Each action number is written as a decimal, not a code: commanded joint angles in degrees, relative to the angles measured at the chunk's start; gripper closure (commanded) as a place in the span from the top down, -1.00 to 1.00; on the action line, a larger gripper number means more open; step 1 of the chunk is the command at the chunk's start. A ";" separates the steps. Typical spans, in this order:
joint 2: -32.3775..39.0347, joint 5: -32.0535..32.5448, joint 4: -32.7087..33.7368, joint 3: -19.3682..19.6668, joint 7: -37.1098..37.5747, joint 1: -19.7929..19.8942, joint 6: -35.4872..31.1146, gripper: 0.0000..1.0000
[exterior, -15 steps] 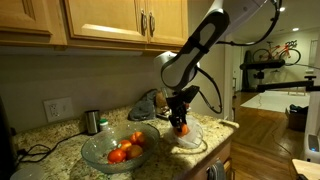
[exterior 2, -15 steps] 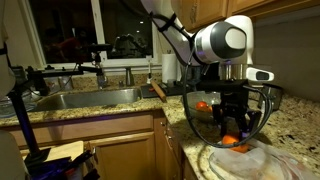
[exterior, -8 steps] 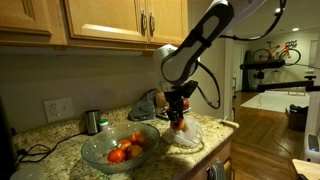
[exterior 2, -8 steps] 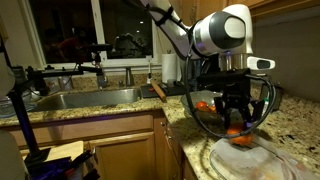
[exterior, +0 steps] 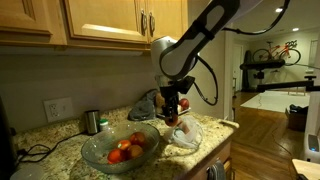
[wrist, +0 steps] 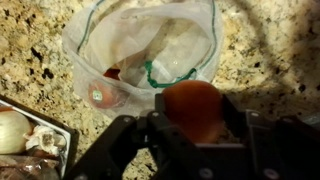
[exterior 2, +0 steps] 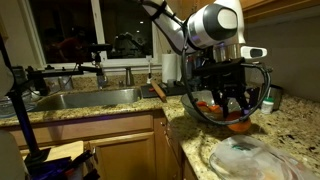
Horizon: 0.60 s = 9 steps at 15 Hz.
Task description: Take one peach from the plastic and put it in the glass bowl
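My gripper (wrist: 195, 122) is shut on a round orange-red peach (wrist: 195, 105), which fills the space between the fingers in the wrist view. Below it on the granite counter lies the open plastic (wrist: 150, 45), a see-through bag with another peach (wrist: 103, 95) inside. In both exterior views the gripper (exterior: 172, 110) (exterior 2: 238, 116) hangs above the plastic (exterior: 190, 136) (exterior 2: 245, 160) with the peach (exterior: 172, 117) (exterior 2: 239, 124) lifted off it. The glass bowl (exterior: 92, 150) (exterior 2: 192, 112) stands beside the bag and holds a few peaches (exterior: 125, 150).
A small steel cup (exterior: 92, 121) stands behind the bowl near the wall. A tray with an onion (wrist: 10, 130) lies beside the bag. The sink (exterior 2: 90, 98) is farther along the counter. Wooden cabinets (exterior: 120, 20) hang overhead; the counter edge (exterior: 215, 150) is close to the bag.
The gripper has risen from the plastic with the peach in it and shifted a little toward the glass bowl. The bag has stayed on the counter.
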<state>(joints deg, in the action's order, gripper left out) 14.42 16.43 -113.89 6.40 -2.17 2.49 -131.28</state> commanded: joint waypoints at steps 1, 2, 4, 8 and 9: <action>-5.02 1.81 -4.15 -0.45 0.26 -0.33 -2.66 -0.33; -5.46 1.98 -4.35 -0.56 0.24 -0.46 -3.28 -0.33; -6.17 2.21 -4.43 -0.75 0.30 -0.70 -4.11 -0.33; -7.07 2.26 -4.29 -1.51 0.17 -1.25 -5.58 -0.33; -7.16 2.21 -4.19 -1.81 0.09 -1.31 -5.96 -0.33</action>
<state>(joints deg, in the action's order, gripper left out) 10.77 17.37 -114.98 5.27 -2.17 1.41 -135.10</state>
